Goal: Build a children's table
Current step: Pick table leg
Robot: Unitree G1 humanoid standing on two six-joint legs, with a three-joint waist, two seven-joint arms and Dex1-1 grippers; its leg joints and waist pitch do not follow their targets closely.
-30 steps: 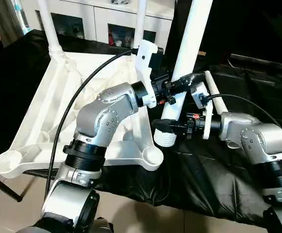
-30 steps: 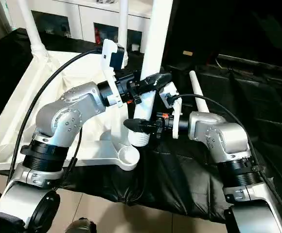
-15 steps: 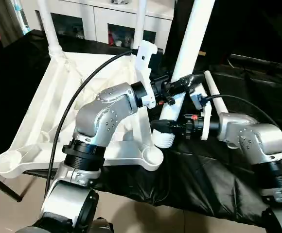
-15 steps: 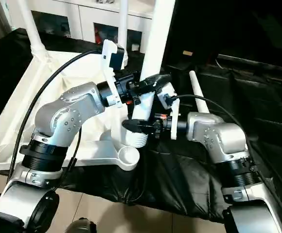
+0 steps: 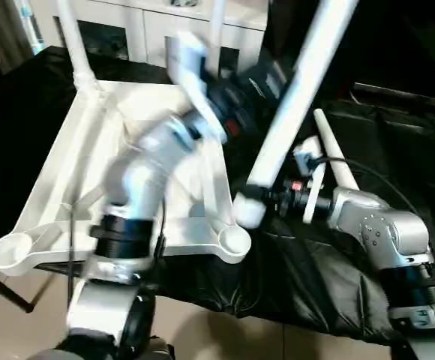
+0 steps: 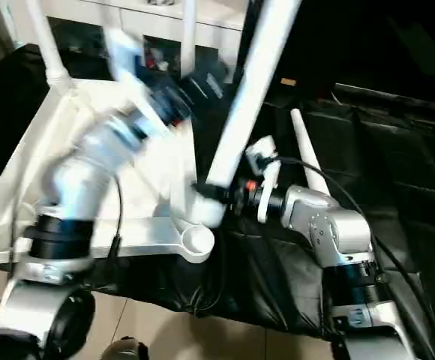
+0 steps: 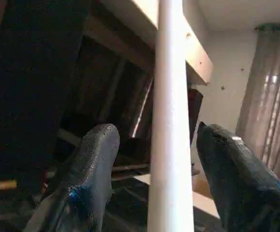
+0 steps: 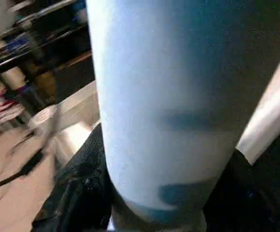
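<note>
The white table top (image 5: 75, 150) lies upside down, ribbed underside up, with an empty round socket (image 5: 233, 240) at its near right corner. A long white leg (image 5: 292, 105) leans with its top towards the right, its lower end (image 5: 246, 211) just above and beside that socket. My right gripper (image 5: 268, 199) is shut on the leg near that lower end; its fingers (image 8: 82, 193) press both sides. My left gripper (image 7: 157, 135) is open higher up, fingers (image 7: 96, 159) apart on either side of the leg. Two legs (image 5: 73, 41) (image 5: 217, 26) stand in the far sockets.
A spare white leg (image 5: 337, 157) lies on the black cloth (image 5: 315, 285) behind my right arm. The near left socket (image 5: 7, 251) overhangs the table edge above the tiled floor. A white glass-door cabinet (image 5: 165, 30) stands behind.
My left gripper has opened off the leg and the left arm is swinging up and back. The leg has tipped, top to the right, and its lower end has shifted slightly left.
</note>
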